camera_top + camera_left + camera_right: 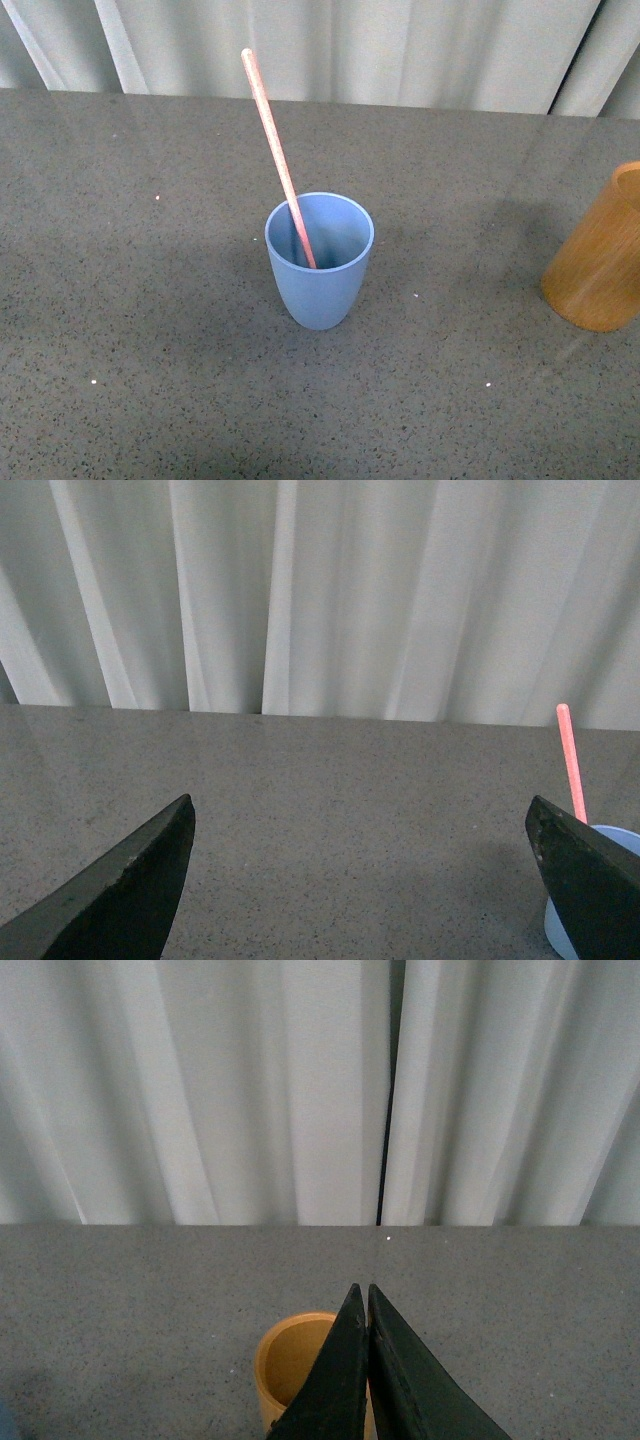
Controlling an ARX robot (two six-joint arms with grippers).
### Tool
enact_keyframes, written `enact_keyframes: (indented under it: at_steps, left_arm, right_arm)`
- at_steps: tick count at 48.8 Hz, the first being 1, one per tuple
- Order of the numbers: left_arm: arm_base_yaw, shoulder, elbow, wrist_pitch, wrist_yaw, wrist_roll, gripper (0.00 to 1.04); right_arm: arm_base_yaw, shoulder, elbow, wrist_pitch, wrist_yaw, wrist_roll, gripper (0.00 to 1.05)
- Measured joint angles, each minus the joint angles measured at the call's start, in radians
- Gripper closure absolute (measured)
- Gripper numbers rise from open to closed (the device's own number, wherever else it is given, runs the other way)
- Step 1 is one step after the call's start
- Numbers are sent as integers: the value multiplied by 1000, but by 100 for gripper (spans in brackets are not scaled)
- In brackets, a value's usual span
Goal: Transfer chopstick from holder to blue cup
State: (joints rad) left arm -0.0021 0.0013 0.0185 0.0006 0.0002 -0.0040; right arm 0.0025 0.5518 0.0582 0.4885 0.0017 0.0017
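Observation:
The light blue cup (319,262) stands upright mid-table in the front view. A salmon-pink chopstick (276,150) stands in it, leaning up and to the left. The orange-brown holder (603,255) stands at the right edge, partly cut off. Neither arm shows in the front view. In the left wrist view my left gripper (360,825) is open and empty, with the cup (560,928) and chopstick (570,760) beside one finger (590,880). In the right wrist view my right gripper (361,1295) is shut and empty, above the holder (285,1365), whose inside looks empty.
The table (150,330) is a grey speckled surface. Pale curtains (400,50) hang behind its far edge.

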Motion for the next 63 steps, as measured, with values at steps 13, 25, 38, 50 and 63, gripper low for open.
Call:
enact_keyframes:
  at_steps: [13, 25, 38, 50, 63]
  left_arm:
    - [0, 0, 0, 0, 0, 0, 7]
    - [0, 0, 0, 0, 0, 0, 7]
    - [0, 0, 0, 0, 0, 0, 7]
    - [0, 0, 0, 0, 0, 0, 7]
    - [0, 0, 0, 0, -1, 0, 7]
  right_arm:
    - [0, -82, -35, -29, -1, -1, 104]
    - [0, -175, -35, -109, -1, -1, 104]
    - [0, -276, -36, -209, 0, 0, 104]
    - [0, -357, -36, -290, 0, 0, 104]
    - [0, -539, -35, -481, 0, 0, 104]
